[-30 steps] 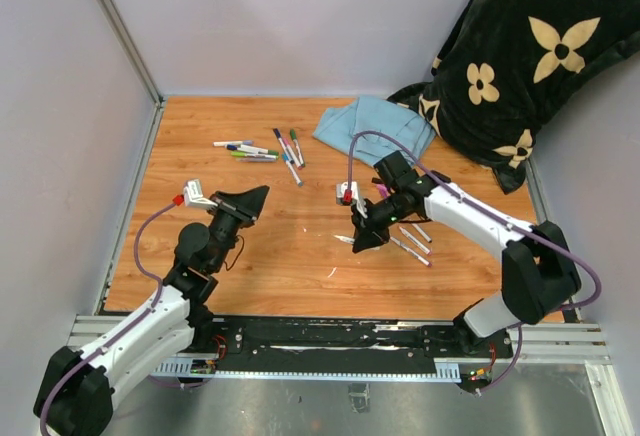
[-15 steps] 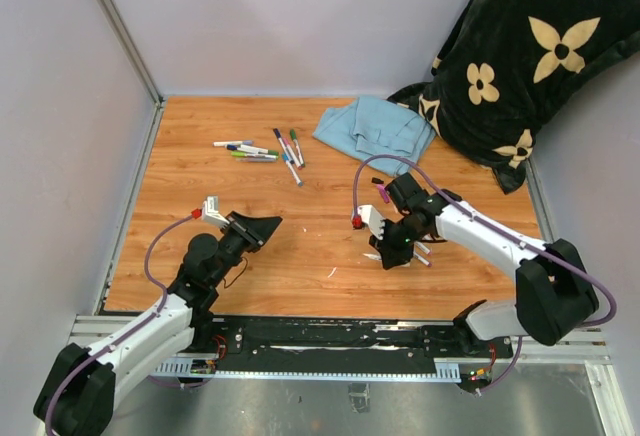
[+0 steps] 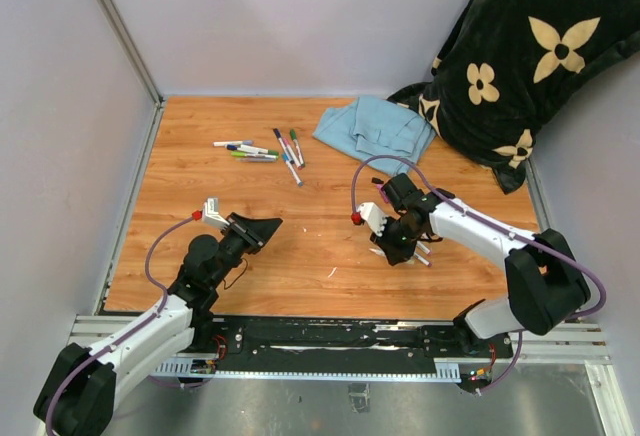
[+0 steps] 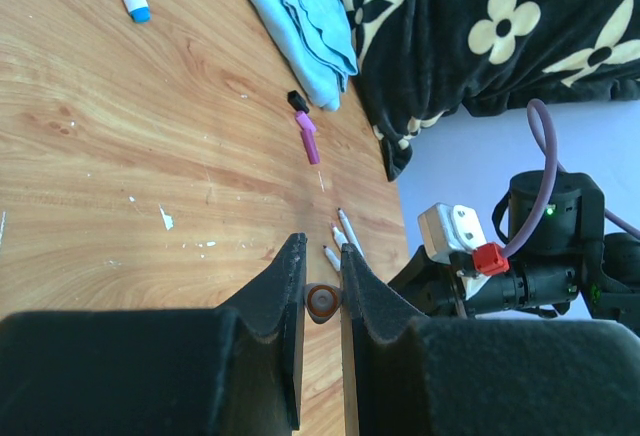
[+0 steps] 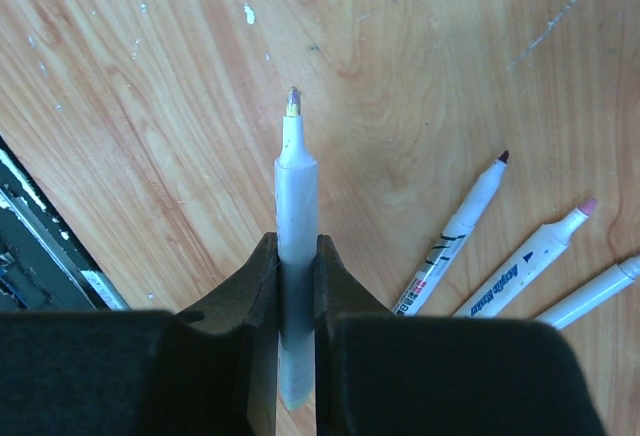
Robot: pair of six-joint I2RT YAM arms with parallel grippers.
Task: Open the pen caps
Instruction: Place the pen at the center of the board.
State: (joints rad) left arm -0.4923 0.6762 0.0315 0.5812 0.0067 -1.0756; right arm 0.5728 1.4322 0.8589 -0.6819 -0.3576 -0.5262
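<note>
- Both arms are white tubes with black joints: the left arm [image 3: 150, 331] and the right arm [image 3: 480, 226].
- Each pincer is black, with two flat fingers that get thin at the tip: the left pincer [image 4: 322, 256] and the right pincer [image 5: 297, 246].
- A thin purple cable [image 3: 148, 256] runs along each arm.
- On the right wrist are a little white box [image 4: 450, 228], a red plug [image 4: 487, 258] and a tiny green light [image 4: 549, 210].

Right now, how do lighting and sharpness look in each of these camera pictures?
Top external: evenly lit and sharp, only soft shadows on the orange wooden table. Left wrist: tilted, the black left claw shows little detail. Right wrist: the thin white marker barrel is crisp.
</note>
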